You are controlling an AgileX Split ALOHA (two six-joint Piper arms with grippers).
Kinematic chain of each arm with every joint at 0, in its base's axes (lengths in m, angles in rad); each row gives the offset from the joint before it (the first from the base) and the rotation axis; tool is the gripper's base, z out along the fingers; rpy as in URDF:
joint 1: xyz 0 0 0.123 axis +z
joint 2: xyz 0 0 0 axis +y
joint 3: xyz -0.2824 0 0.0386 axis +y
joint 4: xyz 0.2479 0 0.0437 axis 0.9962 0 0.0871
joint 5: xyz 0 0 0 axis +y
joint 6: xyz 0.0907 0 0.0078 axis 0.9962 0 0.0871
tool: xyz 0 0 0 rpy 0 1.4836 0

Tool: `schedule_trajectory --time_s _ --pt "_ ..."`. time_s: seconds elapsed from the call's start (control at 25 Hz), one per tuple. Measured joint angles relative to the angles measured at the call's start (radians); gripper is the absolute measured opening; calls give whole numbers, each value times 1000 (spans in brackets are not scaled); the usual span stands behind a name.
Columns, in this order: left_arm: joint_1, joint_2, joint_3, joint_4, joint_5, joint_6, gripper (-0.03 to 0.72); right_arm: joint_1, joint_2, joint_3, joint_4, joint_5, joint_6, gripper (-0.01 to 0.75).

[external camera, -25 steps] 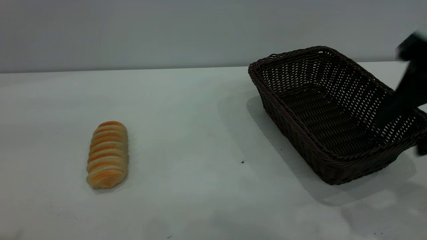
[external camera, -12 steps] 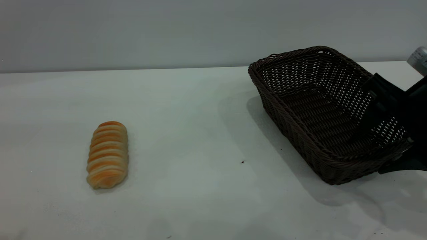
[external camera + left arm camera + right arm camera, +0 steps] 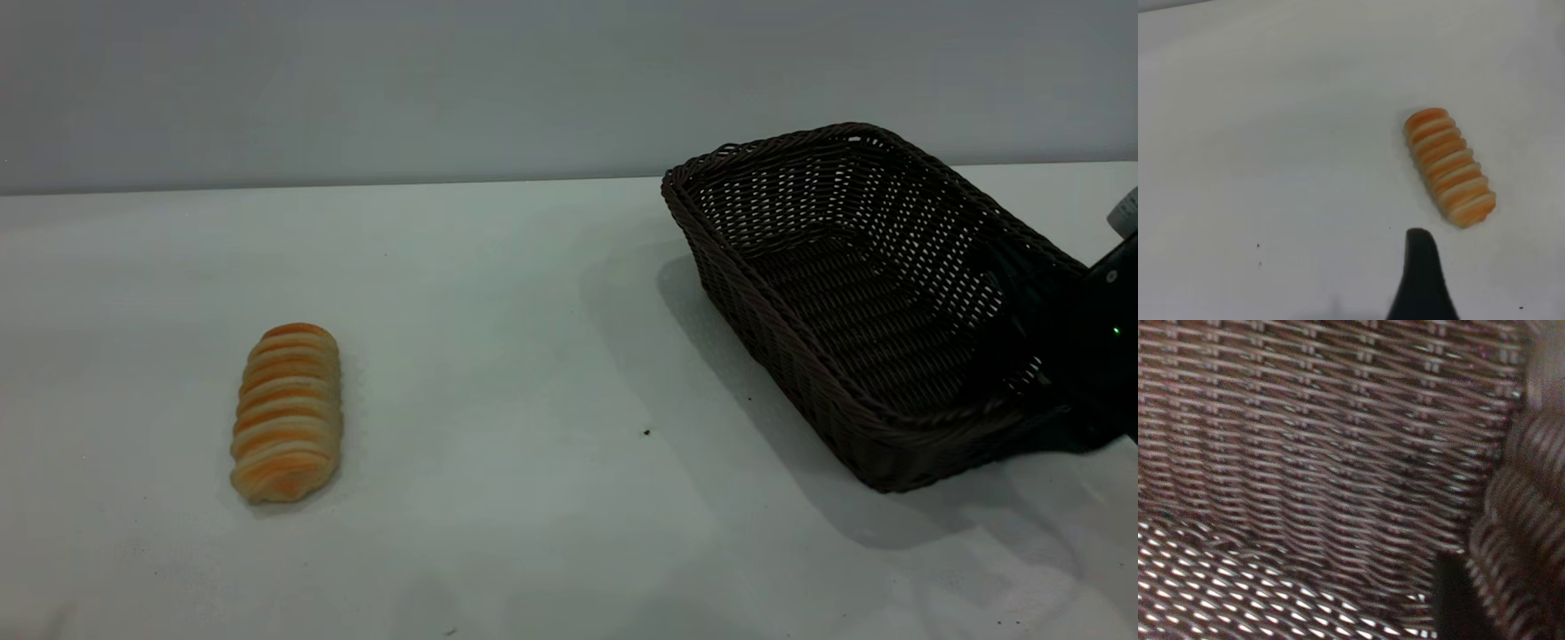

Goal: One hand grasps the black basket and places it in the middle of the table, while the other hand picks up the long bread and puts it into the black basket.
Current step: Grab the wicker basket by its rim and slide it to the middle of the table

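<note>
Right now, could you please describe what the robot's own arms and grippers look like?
The right gripper and its arm are matte black, with a tiny green light and a pale grey cylindrical part above. Of the left gripper, only one black, rounded, tapering finger shows in the left wrist view. No cables or markings are visible.

On the table (image 3: 533, 293), the long bread (image 3: 287, 412) lies at the left, lengthwise from front to back. The black basket (image 3: 800, 356) sits well apart from it at the right, nearer the back edge, turned at an angle to the table's edges. The right gripper (image 3: 1053, 356) is at the basket's right end, at the wall near the front corner. The left gripper (image 3: 1421, 280) hangs above the table near the bread, not touching it.
</note>
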Motion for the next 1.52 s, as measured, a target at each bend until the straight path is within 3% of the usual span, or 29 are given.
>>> schedule_trajectory --time_s 0.08,0.16,0.44,0.72,0.92,1.12,1.32,1.44,1.52 --pt "0 0 0 0 -2 0 581 0 2 -5 3 1 0 167" --pt "0 0 0 0 -3 0 581 -1 2 -11 17 1 7 91" --pt "0 0 0 0 -3 0 581 -3 8 -62 -63 87 -26 92" --pt "0 0 0 0 -6 0 581 -29 57 -324 -531 462 -49 92" --pt "0 0 0 0 -6 0 581 19 198 -568 -745 673 -49 92" --pt "0 1 0 -1 -8 0 581 57 316 -751 -840 708 -52 92" --pt "0 61 0 -45 -22 0 581 58 348 -792 -856 708 -52 100" --pt "0 150 0 -95 -50 3 581 58 348 -793 -854 693 -52 149" --pt "0 227 0 -125 -81 12 581 58 347 -795 -855 695 -52 231"
